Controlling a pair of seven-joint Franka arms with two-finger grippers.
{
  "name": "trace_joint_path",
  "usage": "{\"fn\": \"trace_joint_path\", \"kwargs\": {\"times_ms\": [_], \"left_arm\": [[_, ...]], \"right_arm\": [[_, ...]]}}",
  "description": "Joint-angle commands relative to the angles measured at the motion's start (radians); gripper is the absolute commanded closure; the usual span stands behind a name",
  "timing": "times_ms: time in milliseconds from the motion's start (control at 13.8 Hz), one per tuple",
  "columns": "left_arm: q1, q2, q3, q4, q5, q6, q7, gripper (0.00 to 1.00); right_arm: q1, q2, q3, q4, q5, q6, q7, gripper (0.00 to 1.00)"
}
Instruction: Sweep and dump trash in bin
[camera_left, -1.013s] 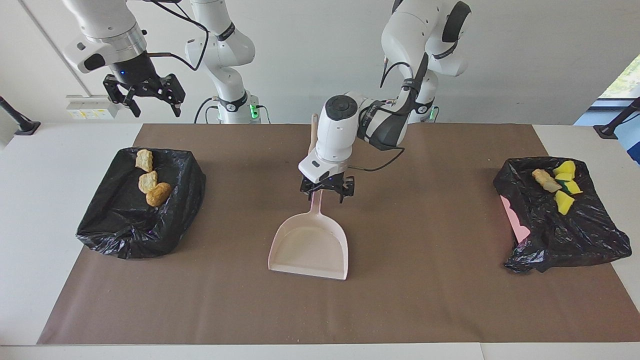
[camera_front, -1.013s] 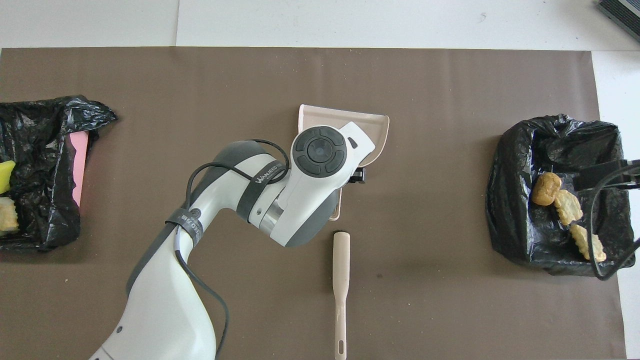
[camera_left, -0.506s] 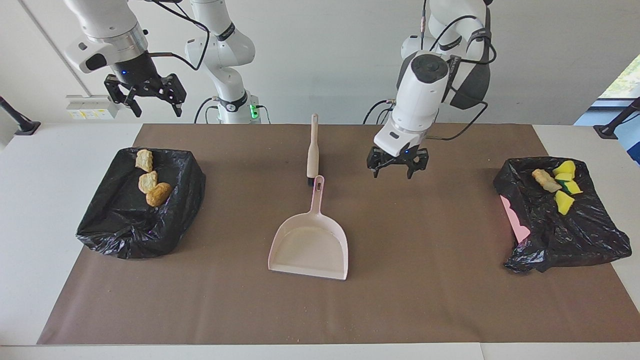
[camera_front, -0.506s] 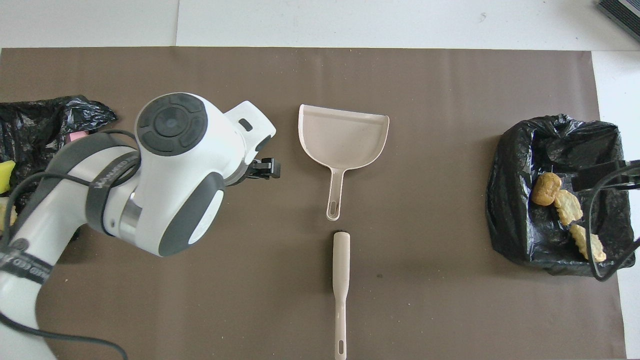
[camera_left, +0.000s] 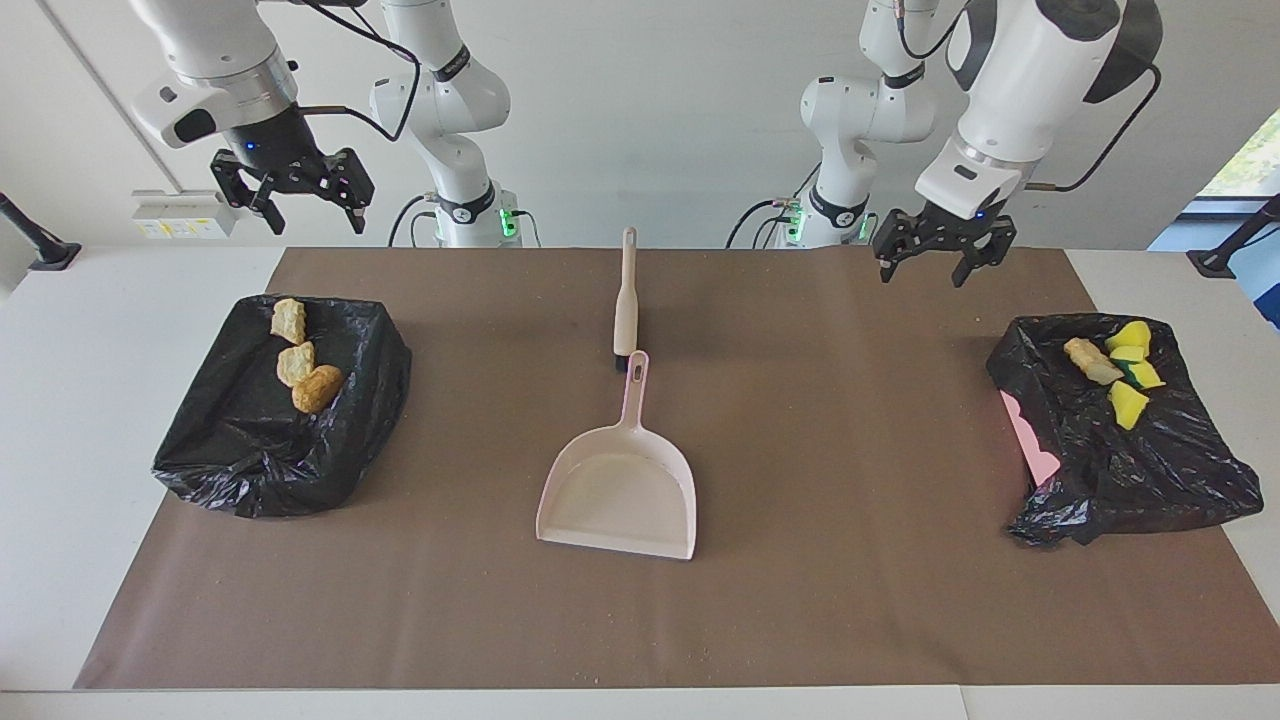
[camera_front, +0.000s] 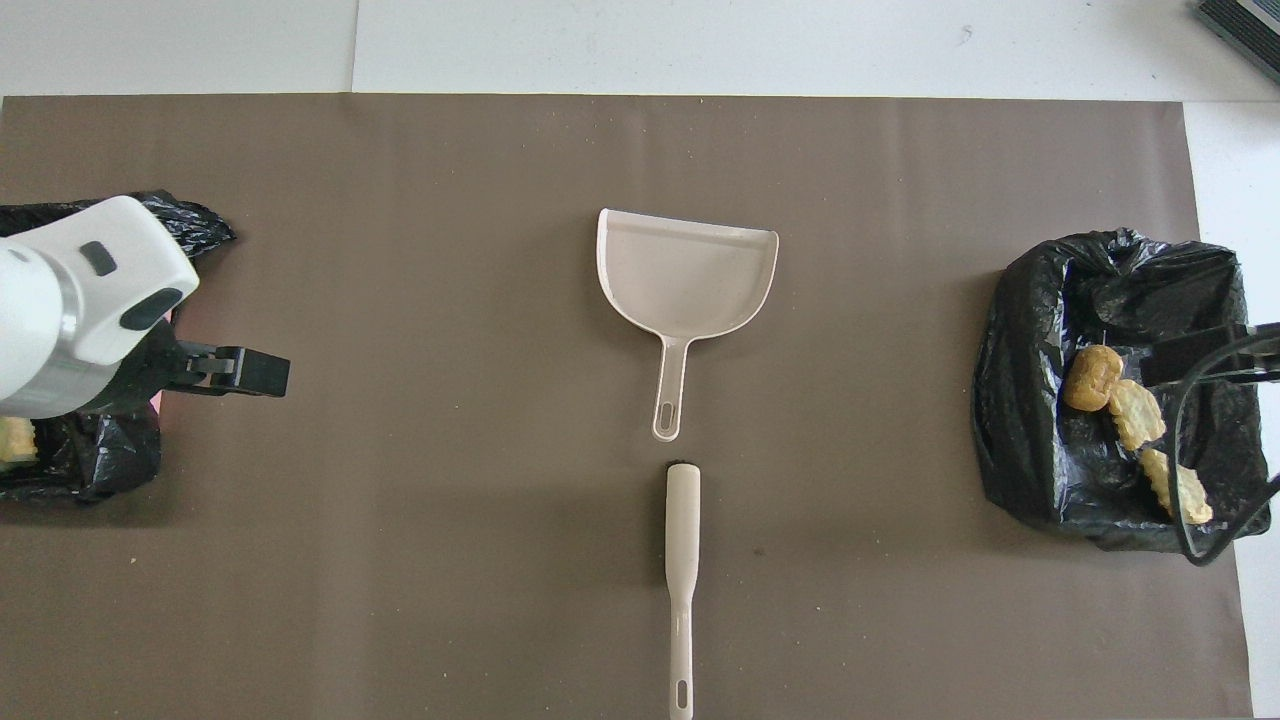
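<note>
The trash lies in two black-bagged bins. Three golden-brown bread chunks (camera_left: 300, 362) (camera_front: 1120, 410) lie in the bin (camera_left: 250, 450) (camera_front: 1030, 330) at the right arm's end. Yellow sponge scraps (camera_left: 1130, 395) and one bread chunk (camera_left: 1090, 360) lie in the bin (camera_left: 1150, 480) at the left arm's end. My left gripper (camera_left: 940, 262) (camera_front: 245, 372) is open and empty, raised over the mat beside that bin. My right gripper (camera_left: 290, 195) (camera_front: 1195, 352) is open and empty, held high over the other bin.
A pale pink dustpan (camera_left: 620, 490) (camera_front: 685, 270) lies empty at mid-mat, handle toward the robots. A beige-handled brush (camera_left: 626, 295) (camera_front: 682, 560) lies in line with it, nearer to the robots. Fine crumbs dot the brown mat (camera_left: 850, 560).
My left gripper has risen from the dustpan's handle and swung to the left arm's end of the table. The dustpan stays flat on the mat. The right arm waits.
</note>
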Motion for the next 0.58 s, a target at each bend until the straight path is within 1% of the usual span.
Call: {"fn": "trace_joint_path", "kwargs": {"times_ms": [0,145,362,506], "left_arm": [[0.061,0.033,-0.008,0.151,0.004,-0.132,0.095,0.00],[0.104,0.069,-0.008,0.222,-0.004,-0.193,0.109,0.00],[0.162,0.177,-0.009,0.397,-0.025,-0.301,0.170,0.00],[0.167,0.179,-0.009,0.410,-0.025,-0.306,0.199,0.00]], "right_arm": [[-0.010,-0.030,0.007,-0.036,0.006,0.005,-0.018,0.00],[-0.010,-0.030,0.008,-0.036,0.006,0.003,-0.018,0.00],[-0.013,-0.030,0.008,-0.038,0.006,0.003,-0.020,0.00],[-0.013,-0.031,0.008,-0.041,0.006,0.003,-0.020,0.00]]}}
